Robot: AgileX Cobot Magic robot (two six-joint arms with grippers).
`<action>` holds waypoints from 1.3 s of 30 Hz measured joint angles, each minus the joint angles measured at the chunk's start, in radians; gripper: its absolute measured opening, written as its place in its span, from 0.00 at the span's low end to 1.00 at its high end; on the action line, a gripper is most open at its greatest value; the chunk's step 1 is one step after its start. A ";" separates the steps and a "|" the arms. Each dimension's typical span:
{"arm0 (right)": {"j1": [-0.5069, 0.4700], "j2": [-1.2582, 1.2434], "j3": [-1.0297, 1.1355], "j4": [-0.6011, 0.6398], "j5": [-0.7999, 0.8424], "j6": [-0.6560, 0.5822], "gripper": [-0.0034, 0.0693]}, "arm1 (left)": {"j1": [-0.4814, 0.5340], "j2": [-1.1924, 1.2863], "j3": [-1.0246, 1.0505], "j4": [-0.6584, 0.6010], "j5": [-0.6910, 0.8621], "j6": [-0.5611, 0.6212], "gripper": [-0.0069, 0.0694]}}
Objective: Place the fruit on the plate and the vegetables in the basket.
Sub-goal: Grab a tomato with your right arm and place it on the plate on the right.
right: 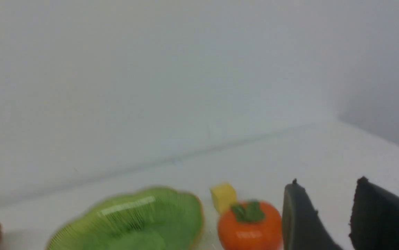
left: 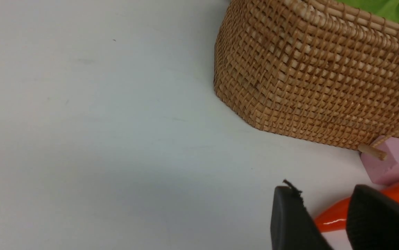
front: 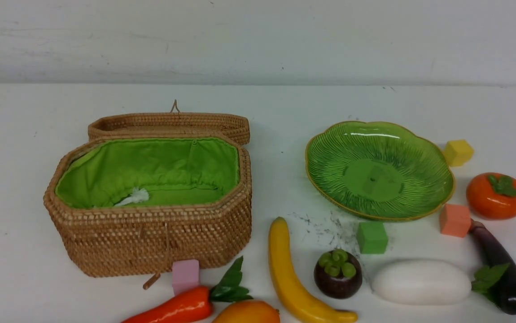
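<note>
The basket (front: 150, 233) stands at the left with its lid open and only green lining inside. The green plate (front: 379, 170) sits empty at the right. The persimmon (front: 496, 195) lies right of the plate. The banana (front: 291, 278), mangosteen (front: 338, 274), radish (front: 421, 281) and eggplant (front: 502, 269) lie along the front. The carrot (front: 181, 307) and mango (front: 247, 312) lie at the front edge. No gripper shows in the front view. My left gripper (left: 324, 198) is open above the carrot's tip (left: 331, 218). My right gripper (right: 328, 189) is open, high and well short of the persimmon (right: 249, 225).
Foam cubes lie about: pink (front: 185, 274) against the basket front, green (front: 371, 237) and orange (front: 454, 220) at the plate's near rim, yellow (front: 458, 152) by the plate's right rim. A wall runs along the table's far edge.
</note>
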 joint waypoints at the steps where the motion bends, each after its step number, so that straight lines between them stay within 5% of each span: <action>1: 0.000 0.000 0.000 -0.004 -0.090 0.005 0.38 | 0.000 0.000 0.000 0.000 0.000 0.000 0.40; 8: 0.000 0.000 -0.027 -0.012 -0.306 0.112 0.38 | 0.000 0.000 0.000 0.000 0.000 0.000 0.40; 12: 0.000 0.024 -0.249 -0.043 -0.157 0.244 0.38 | 0.000 0.000 0.000 0.000 0.000 0.000 0.40; 18: 0.000 0.205 -0.678 -0.168 0.127 0.264 0.38 | 0.000 0.000 0.000 0.000 0.000 0.000 0.40; 23: 0.000 0.465 -0.917 -0.229 0.521 0.260 0.38 | 0.000 0.000 0.000 0.000 0.000 0.000 0.40; 28: 0.002 0.663 -0.922 -0.244 0.774 0.183 0.38 | 0.000 0.000 0.000 0.000 0.000 0.000 0.40; 34: 0.042 0.816 -0.853 -0.223 0.799 0.213 0.38 | 0.000 0.000 0.000 0.000 0.000 0.000 0.40; 39: 0.044 1.015 -0.861 -0.037 0.840 0.222 0.38 | 0.000 0.000 0.000 0.000 0.000 0.000 0.40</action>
